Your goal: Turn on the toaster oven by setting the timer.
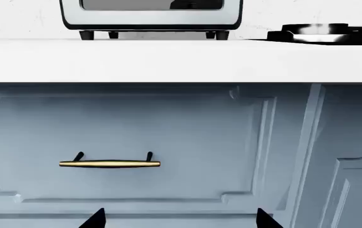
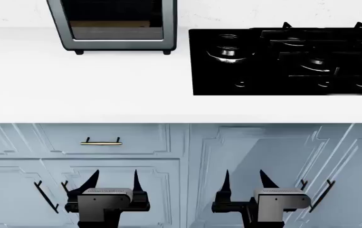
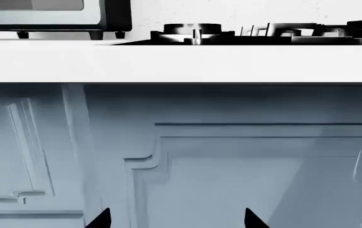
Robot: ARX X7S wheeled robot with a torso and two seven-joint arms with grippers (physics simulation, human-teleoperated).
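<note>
Toaster oven [image 2: 114,23] at counter's [image 2: 86,90] back; both pincers low, spread

A black gas hob [image 2: 287,59] lies on the white counter [image 2: 80,90], far above both grippers. A drawer with a brass handle [image 2: 101,142] sits just above the left gripper.

one toaster oven [image 2: 112,24]; one gas hob [image 2: 287,61]; two end effectors [image 2: 113,183]

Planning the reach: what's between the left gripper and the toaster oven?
In the head view: a drawer front with brass handle, then bare white counter below the toaster oven; left gripper low.
</note>
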